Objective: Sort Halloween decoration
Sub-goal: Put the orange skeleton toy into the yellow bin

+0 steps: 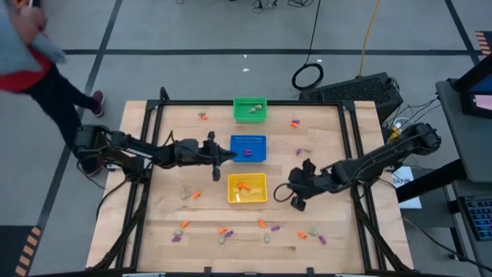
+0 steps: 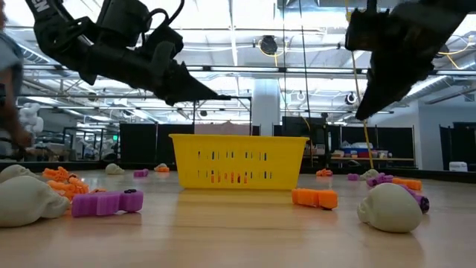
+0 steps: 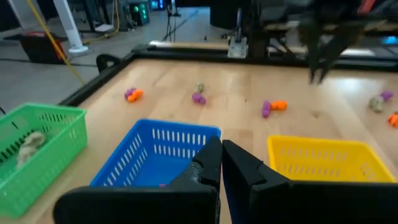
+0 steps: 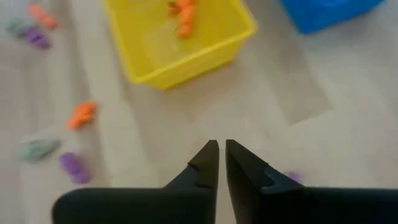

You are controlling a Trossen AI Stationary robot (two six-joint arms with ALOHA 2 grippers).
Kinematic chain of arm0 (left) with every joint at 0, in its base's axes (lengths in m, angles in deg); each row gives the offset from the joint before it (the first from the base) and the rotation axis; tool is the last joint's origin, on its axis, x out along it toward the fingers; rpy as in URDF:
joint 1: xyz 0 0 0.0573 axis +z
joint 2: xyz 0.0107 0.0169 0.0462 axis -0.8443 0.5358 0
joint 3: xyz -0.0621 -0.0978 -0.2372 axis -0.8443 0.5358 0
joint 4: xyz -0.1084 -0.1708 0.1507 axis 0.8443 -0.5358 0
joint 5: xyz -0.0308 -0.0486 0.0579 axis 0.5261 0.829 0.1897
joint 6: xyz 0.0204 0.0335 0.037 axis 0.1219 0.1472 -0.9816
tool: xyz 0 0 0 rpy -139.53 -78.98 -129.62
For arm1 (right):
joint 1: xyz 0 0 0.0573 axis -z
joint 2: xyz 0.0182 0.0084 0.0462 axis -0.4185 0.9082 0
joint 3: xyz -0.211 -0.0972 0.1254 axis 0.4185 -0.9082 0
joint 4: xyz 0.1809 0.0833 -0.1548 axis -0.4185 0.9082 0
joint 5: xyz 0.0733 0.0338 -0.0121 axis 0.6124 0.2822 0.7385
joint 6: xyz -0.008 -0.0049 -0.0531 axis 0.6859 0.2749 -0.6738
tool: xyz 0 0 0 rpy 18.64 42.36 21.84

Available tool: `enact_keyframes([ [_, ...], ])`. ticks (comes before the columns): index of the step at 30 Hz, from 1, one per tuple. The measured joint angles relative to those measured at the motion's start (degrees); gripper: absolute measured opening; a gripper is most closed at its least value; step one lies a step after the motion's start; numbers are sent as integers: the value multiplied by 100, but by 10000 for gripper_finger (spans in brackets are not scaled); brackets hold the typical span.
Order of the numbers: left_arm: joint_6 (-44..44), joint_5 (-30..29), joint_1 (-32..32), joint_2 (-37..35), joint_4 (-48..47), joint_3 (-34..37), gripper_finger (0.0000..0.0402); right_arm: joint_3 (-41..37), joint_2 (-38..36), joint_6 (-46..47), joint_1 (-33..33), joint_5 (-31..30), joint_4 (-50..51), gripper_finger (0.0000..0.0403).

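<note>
Two grippers hang over the table, fingers nearly together, nothing held.
Left gripper point(image 3: 221, 163) sits just above the blue basket point(image 3: 155, 152), yellow basket point(image 3: 329, 160) beside its fingertips, green basket point(image 3: 37, 149) to the other side. Right gripper point(image 4: 221, 158) is short of the yellow basket, orange trinkets point(image 4: 180, 12) inside it; more trinkets point(image 4: 81, 115) lie scattered on the table point(image 4: 261, 99).

Legible text, labels, brands, numbers, signs: a white paper sign with dark letters at the right of the high view. A few white marks stand on the dark arm point(image 2: 56, 22) at the upper corner of the low view, too cut off to read. The baskets, trinkets and counter carry no visible lettering.
</note>
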Motion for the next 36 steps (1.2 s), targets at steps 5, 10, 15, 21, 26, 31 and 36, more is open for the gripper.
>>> enact_keyframes([
  [5,-2,-2,0,1,36,39,15,401,681,-107,-297,282,-16,76],
  [10,0,0,0,1,-4,42,15,877,1409,-355,-436,511,-79,138],
  [15,0,0,0,1,-6,42,15,1275,2095,-388,-503,518,-744,188],
  [21,-4,0,0,1,-17,42,15,1463,2658,-190,-504,815,-1385,205],
  [26,-4,0,0,1,-25,42,15,1490,2687,-192,-472,861,-1721,195],
  [31,-6,0,0,1,-28,42,15,1488,3067,-281,-435,1251,-2254,186],
  [36,-8,0,4,1,-31,42,15,1486,3346,-303,-373,1400,-2593,185],
])
